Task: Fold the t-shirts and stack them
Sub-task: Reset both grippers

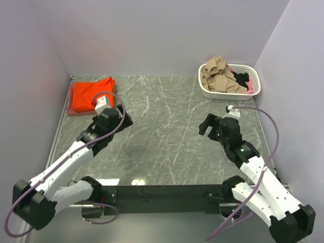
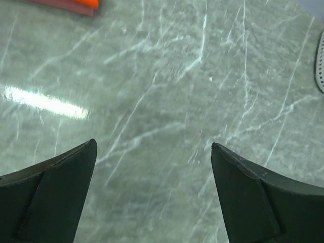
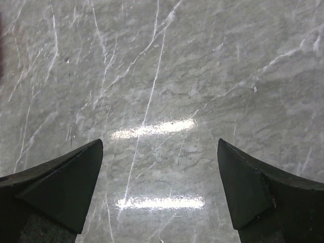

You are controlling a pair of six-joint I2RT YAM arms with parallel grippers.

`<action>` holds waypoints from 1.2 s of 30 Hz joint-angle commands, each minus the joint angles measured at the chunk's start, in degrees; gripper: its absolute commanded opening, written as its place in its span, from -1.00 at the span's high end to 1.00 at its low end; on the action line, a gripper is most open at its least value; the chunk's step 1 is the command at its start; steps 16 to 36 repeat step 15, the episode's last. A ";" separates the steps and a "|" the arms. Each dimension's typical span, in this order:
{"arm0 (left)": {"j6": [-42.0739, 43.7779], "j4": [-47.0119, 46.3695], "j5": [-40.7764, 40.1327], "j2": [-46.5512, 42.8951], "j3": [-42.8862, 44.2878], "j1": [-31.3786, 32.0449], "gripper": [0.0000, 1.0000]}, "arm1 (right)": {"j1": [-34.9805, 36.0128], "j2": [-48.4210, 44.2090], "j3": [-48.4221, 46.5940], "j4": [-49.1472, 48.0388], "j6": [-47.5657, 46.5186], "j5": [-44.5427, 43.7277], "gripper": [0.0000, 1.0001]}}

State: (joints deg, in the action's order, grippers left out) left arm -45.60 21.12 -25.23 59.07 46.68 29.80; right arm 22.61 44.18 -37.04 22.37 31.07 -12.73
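Grey veined marble table (image 1: 162, 131) between pale lilac walls (image 1: 152, 35). At table's far-left corner, orange-red t-shirt (image 1: 87, 93) atop folded brick-red t-shirt (image 1: 73, 112). At far-right corner, white basket (image 1: 256, 85) of crumpled clothes (image 1: 218, 76). Left gripper (image 2: 153, 147) and right gripper (image 3: 160, 144) spread wide, empty, over table's middle.

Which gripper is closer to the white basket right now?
Right. The right gripper hovers on the near side of the white basket; the left gripper is across the table, by the orange-red t-shirt.
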 commanded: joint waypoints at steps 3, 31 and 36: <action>-8.87 -0.56 0.45 -15.87 -9.55 1.75 -0.99 | -0.20 -1.12 4.15 -5.22 2.94 2.70 -1.00; -12.76 8.85 -8.25 -27.69 -10.55 1.75 -0.99 | -0.20 -3.84 6.27 -7.87 5.40 2.36 -1.00; -12.76 8.85 -8.25 -27.69 -10.55 1.75 -0.99 | -0.20 -3.84 6.27 -7.87 5.40 2.36 -1.00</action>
